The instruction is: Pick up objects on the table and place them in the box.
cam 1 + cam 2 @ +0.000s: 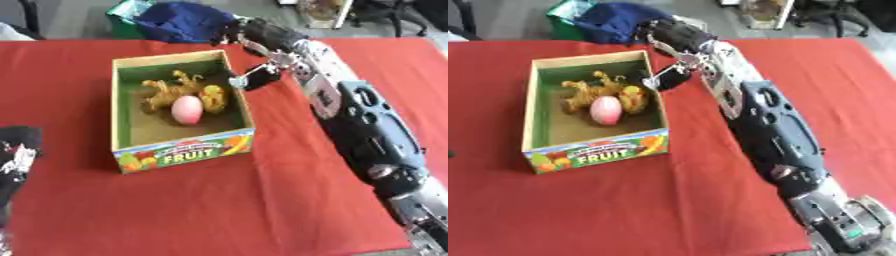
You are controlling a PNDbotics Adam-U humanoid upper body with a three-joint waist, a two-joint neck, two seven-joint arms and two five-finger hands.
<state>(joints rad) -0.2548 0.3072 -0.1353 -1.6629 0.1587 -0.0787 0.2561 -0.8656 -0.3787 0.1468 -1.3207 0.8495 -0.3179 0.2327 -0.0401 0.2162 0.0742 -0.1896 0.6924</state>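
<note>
While the right arm is stretching diagonally from the lower right corner across the red tablecloth (219,210), the right hand (674,36) is hovering just beyond the far right corner of the box (184,150), near its rim. Its fingers are spread nearly wide open, and no object is showing between them, though blur is making the fingertips hard to read. The pale tip of the thumb is hanging beside the right wall of the box. The box, a cardboard tray with a green inside and "FRUIT" printed on its near wall, is sitting on the cloth left of centre. Inside it, a pink egg (186,109) is lying against a brown plush animal (166,90), and a yellow toy (213,96) is resting just to the right of the egg, close to the right wall. At the left edge of the left eye view, the left hand (16,150) is showing as a dark shape low over the cloth; whether its fingers are open or curled I cannot tell.
</note>
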